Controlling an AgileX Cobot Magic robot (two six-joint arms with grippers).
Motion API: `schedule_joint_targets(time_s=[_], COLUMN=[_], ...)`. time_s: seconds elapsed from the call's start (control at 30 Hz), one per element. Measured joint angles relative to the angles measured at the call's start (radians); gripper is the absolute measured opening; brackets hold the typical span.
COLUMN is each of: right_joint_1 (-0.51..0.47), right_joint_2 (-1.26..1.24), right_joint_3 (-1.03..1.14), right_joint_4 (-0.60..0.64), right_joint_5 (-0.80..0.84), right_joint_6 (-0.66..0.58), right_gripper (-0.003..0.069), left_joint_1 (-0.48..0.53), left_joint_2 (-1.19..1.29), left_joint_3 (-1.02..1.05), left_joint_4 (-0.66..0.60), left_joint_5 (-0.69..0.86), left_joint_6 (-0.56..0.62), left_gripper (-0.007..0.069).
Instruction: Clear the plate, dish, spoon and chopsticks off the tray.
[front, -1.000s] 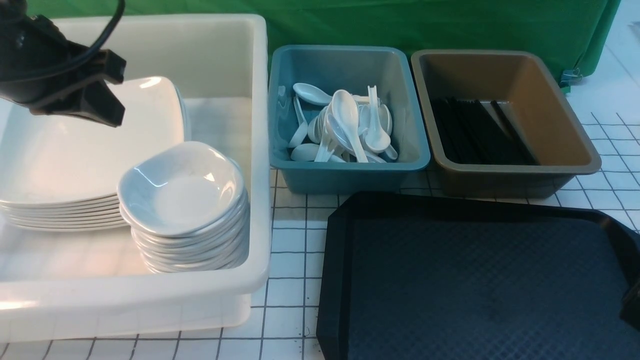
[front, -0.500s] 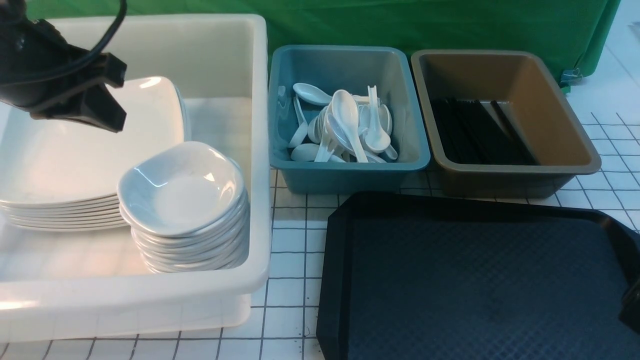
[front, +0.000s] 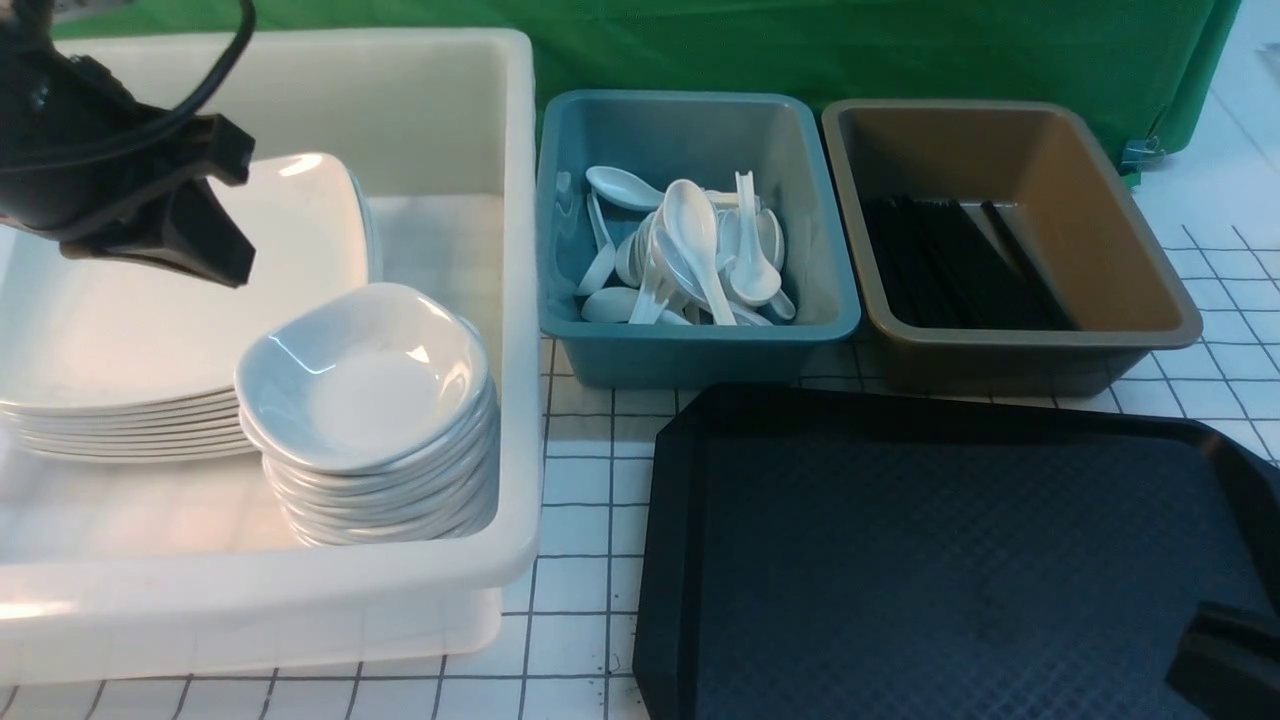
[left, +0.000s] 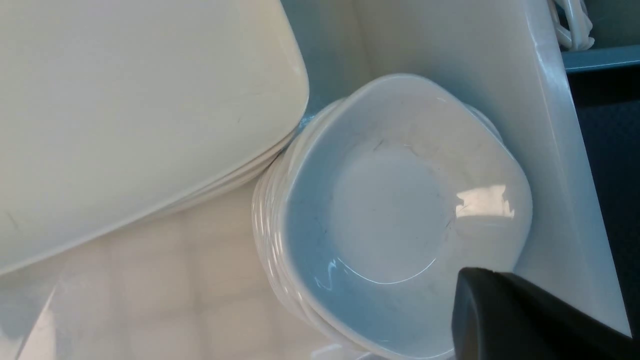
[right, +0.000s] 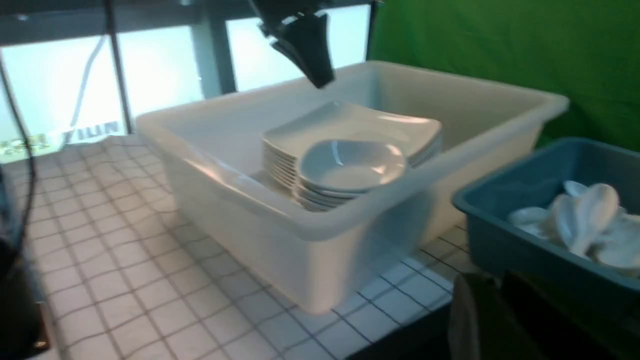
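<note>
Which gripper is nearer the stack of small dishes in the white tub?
Left. The left gripper hangs above the stack of small dishes; the right gripper is far off, over the tray's near right corner.

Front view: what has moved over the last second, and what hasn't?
The left pincer dipped slightly over the stacked white square plates, holding nothing. The right arm pushed further in over the black textured plastic tray. Tubs and their contents unchanged.
</note>
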Motion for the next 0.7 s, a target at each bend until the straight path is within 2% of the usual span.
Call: schedule_joint_targets(time_s=[0.13,0.2,0.3,0.4,0.53,0.7], right_joint_1=[-0.267,-0.357,-0.556,-0.713,-0.862,-0.961], right_joint_2=[-0.104,-0.142,-0.219,-0.269,-0.308,-0.31], right_joint_3=[0.135,0.18,0.279,0.35,0.361,0.362], right_joint_4=[0.001,0.001,0.001,0.001,0.001,0.018], right_joint_5=[-0.013,-0.014,-0.015,-0.01,0.028,0.018], right_joint_6=[0.0,0.0,0.0,0.0,0.0,0.0], right_gripper=[0.0089,0.0092,0.0099,0.0104,0.0109,0.0121], left_joint_1=[0.0,0.0,0.0,0.0,0.0,0.0], left_joint_2=[0.0,0.0,0.0,0.0,0.0,0.0], left_joint_3=[0.0,0.0,0.0,0.0,0.0,0.0], left_joint_4=[0.0,0.0,0.0,0.0,0.007,0.008], left_joint_5=[0.013,0.02,0.042,0.062,0.064,0.065], left_joint_6=[0.0,0.0,0.0,0.0,0.0,0.0], left_gripper=[-0.0002,-0.0002,-0.0002,-0.0002,-0.0001,0.0])
